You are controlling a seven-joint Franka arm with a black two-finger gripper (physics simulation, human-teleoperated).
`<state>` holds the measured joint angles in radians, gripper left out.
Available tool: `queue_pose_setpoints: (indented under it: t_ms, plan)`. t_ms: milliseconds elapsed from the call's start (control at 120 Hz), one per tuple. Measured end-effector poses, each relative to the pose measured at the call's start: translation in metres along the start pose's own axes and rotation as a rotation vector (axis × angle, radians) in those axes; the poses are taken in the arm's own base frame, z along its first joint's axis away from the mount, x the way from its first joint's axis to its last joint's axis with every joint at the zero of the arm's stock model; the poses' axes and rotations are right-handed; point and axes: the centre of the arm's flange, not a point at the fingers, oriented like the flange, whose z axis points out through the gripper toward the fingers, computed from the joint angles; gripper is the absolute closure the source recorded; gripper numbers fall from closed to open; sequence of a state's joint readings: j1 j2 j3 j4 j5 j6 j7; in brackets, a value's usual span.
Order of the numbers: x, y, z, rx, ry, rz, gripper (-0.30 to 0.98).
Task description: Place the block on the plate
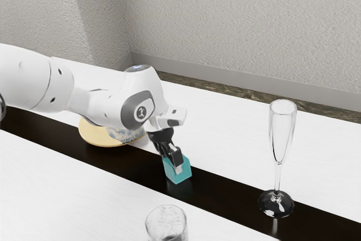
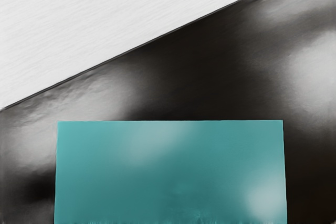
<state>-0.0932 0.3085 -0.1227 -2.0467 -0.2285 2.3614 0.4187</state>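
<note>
Whether the block (image 1: 180,177) is being clasped by the gripper (image 1: 175,166) isn't being revealed; slipping is being risked by any off-centre contact.

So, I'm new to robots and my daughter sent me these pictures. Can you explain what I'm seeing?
These are computer renders of a simulated robot. The exterior view is taken from beside the white arm, which ends in a black gripper. The wrist view looks out from the arm's hand, so the teal block looms large there.

The white table has a dark strip along it. On that stand the block and a tall stemmed glass; a clear tumbler is nearer the camera. The round yellowish plate is partly hidden by the arm.

The gripper is at the block, but I cannot tell whether it holds it.
</note>
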Motion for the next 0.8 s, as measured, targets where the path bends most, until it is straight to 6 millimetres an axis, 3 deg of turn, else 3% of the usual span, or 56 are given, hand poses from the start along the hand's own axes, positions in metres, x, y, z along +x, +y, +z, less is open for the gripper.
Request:
queue_pose_setpoints:
  t_ms: [100,233,342,483,600,692,800]
  plan:
    - [0.0,0.0,-0.023,0.009,0.018,-0.002,0.31]
    - [0.005,-0.009,-0.073,0.035,0.055,-0.013,0.32]
    - [0.013,-0.053,-0.131,0.094,0.09,-0.054,0.32]
    - [0.0,-0.116,-0.188,0.155,0.084,-0.133,0.32]
    - [-0.015,-0.178,-0.196,0.181,0.04,-0.206,0.32]
    - [-0.021,-0.221,-0.178,0.176,-0.005,-0.244,0.32]
    - [-0.022,-0.256,-0.152,0.148,-0.038,-0.264,0.32]
